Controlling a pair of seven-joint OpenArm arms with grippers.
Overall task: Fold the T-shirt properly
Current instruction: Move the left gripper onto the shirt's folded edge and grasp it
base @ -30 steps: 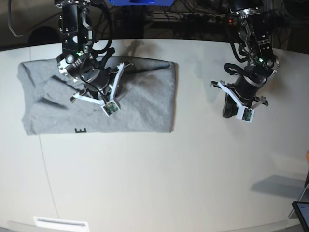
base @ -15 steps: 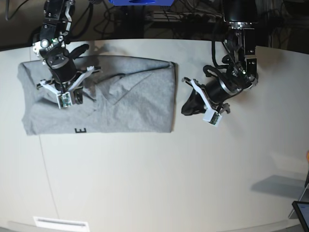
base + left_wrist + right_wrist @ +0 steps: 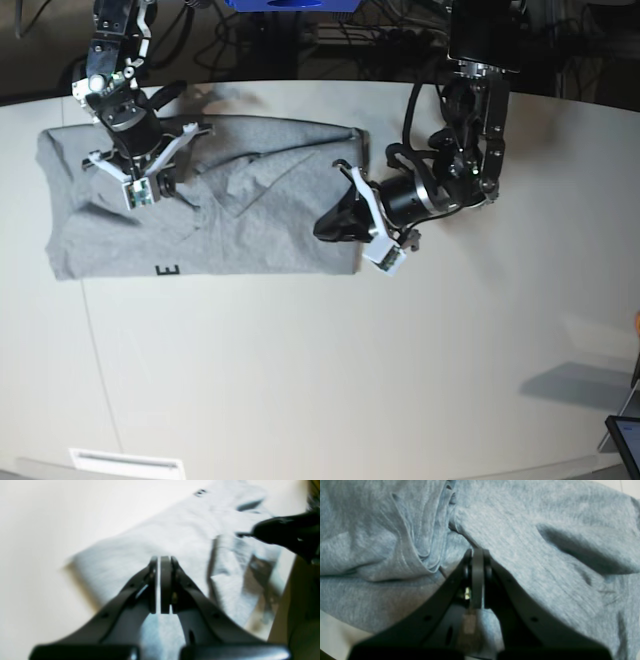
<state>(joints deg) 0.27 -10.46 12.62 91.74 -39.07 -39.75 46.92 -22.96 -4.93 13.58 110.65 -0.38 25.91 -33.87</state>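
The T-shirt (image 3: 215, 205) lies folded into a rough rectangle on the table (image 3: 330, 370), at the far left side in the base view, with a black letter "E" at its near edge. No container shows. The right gripper (image 3: 160, 186) is clenched over the rumpled folds and grasps nothing. The left gripper (image 3: 328, 226), also pressed closed and empty, sits at the shirt's right edge. Half a second ago it hung over bare table, apart from the shirt; the right one has barely shifted.
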